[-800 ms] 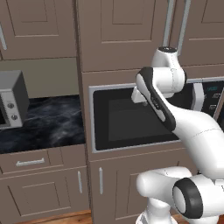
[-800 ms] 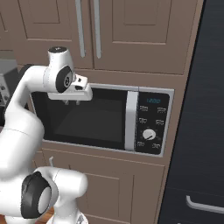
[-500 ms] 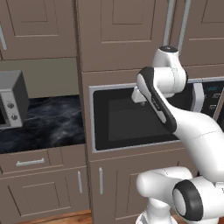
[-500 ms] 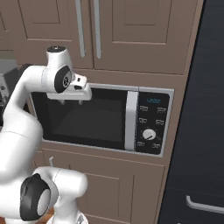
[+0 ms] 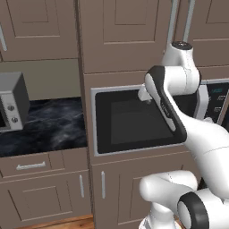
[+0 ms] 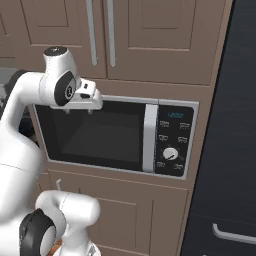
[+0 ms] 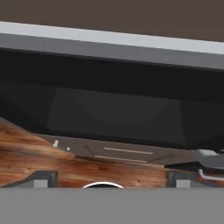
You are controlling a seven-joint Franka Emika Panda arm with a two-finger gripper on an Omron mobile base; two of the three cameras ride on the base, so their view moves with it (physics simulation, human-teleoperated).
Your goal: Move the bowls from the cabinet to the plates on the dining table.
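Kitchen cabinetry fills the scene. Nearest, the gripper (image 6: 79, 108) hangs with jaws spread wide, empty, before the built-in microwave (image 6: 117, 135). Beyond, at twelve o'clock, stands the cabinet (image 6: 150, 37), doors closed, its bar handles (image 6: 100, 32) above the gripper.

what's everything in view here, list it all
cabinet doors: two, brown, above the built-in microwave
bar handles: two, grey, vertical on those doors
built-in microwave: one, black with silver trim, in the cabinet wall
small microwave: one, grey, on the counter at left
counter: one, black marble, left of the built-in microwave
drawer: one, brown, under the counter
gripper: one, white, open, before the built-in microwave's top edge
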